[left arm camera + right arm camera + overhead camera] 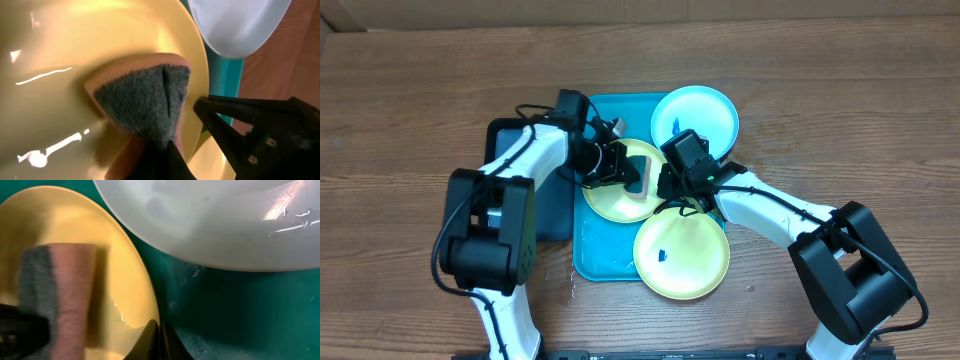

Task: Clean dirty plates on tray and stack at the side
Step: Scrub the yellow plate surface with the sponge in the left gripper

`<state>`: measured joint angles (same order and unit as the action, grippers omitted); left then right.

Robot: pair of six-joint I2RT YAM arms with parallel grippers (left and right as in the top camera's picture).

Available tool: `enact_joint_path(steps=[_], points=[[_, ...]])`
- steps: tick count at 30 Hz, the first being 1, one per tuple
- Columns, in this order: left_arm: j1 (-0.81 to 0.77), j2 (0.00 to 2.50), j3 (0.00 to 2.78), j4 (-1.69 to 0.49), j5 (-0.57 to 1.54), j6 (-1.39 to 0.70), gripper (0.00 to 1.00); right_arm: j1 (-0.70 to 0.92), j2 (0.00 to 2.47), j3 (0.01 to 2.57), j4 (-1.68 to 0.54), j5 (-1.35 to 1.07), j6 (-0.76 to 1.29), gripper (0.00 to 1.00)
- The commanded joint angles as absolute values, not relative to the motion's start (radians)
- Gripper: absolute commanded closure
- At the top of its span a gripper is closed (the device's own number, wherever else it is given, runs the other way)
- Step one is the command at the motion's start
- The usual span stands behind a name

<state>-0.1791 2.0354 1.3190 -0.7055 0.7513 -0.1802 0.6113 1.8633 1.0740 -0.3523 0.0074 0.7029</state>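
Scrubbing step: my left gripper (628, 175) clamps the sponge (142, 102) against the middle yellow-green plate (605, 200) on the turquoise tray (592, 255). My right gripper (158, 339) pinches that plate's right rim. Next, I reckon: finish wiping, then stack it aside.

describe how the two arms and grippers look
The left arm and right arm have white tube links between boxy black joint housings, with thin black cables looping alongside. The left gripper and right gripper are black and tapered. No markings are legible.
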Motion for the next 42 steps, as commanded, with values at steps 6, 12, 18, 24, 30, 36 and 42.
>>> enact_joint_path(steps=[6, 12, 18, 24, 30, 36, 42], points=[[-0.192, 1.843, 1.357, -0.812, 0.364, -0.172, 0.96, 0.623, 1.845, 1.066, -0.346, -0.001, 0.699, 0.96], [-0.239, 1.877, 1.330, -0.825, 0.220, -0.172, 0.96, 0.623, 1.845, 1.066, -0.345, -0.001, 0.699, 0.96], [-0.253, 1.966, 1.313, -0.762, 0.178, -0.207, 0.96, 0.623, 1.845, 1.066, -0.346, -0.001, 0.699, 0.96], [-0.253, 2.053, 1.313, -0.726, 0.340, -0.207, 0.96, 0.623, 1.845, 1.066, -0.347, -0.001, 0.699, 0.96], [-0.224, 2.028, 1.341, -0.728, 0.701, -0.135, 0.96, 0.623, 1.845, 1.066, -0.347, -0.001, 0.699, 0.96], [-0.153, 1.902, 1.392, -0.738, 0.722, -0.138, 0.96, 0.623, 1.845, 1.066, -0.349, -0.001, 0.699, 0.96], [-0.162, 1.843, 1.391, -0.811, 0.445, -0.137, 0.96, 0.623, 1.845, 1.066, -0.348, -0.001, 0.699, 0.96]])
